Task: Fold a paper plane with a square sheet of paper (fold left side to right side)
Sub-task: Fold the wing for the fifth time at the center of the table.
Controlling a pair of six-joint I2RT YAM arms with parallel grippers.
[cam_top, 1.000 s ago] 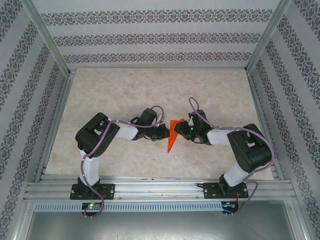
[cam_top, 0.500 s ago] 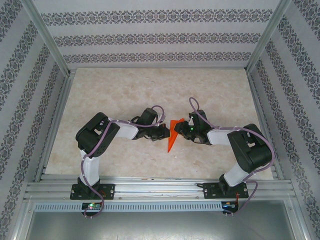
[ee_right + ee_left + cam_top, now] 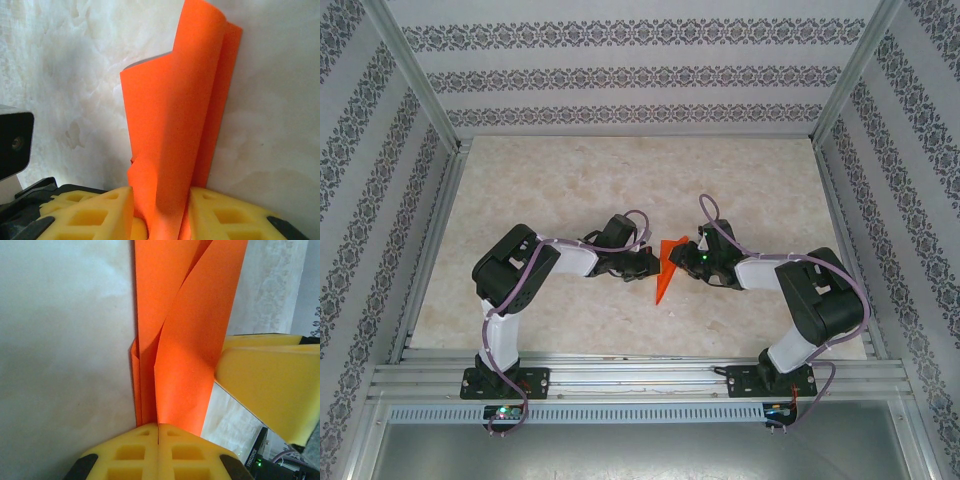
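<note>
Between the two arms, at mid-table (image 3: 570, 190), the paper (image 3: 666, 270) sits as a narrow orange wedge. From above, its long axis runs near-to-far with a slight tilt. The sharp tip points toward the arm bases and the wide end lies on the far side. The left gripper (image 3: 648, 264) meets it from the left and the right gripper (image 3: 682, 258) from the right, near the wide end.

The top view does not show how either claw stands, but the wrist cameras do. On the left wrist, the yellow fingers (image 3: 125, 457) are pressed together, and the paper's layers run down into the seam between them. The paper stands on edge there, with one flap bowing out to the right. A yellow finger (image 3: 270, 390) of the right gripper touches that flap.

On the right wrist, the fingers (image 3: 90, 215) stand partly apart, pinching a loose, curled bundle of folds that fills the gap between them. The paper rises away from the camera, and its far end is stepped.
</note>
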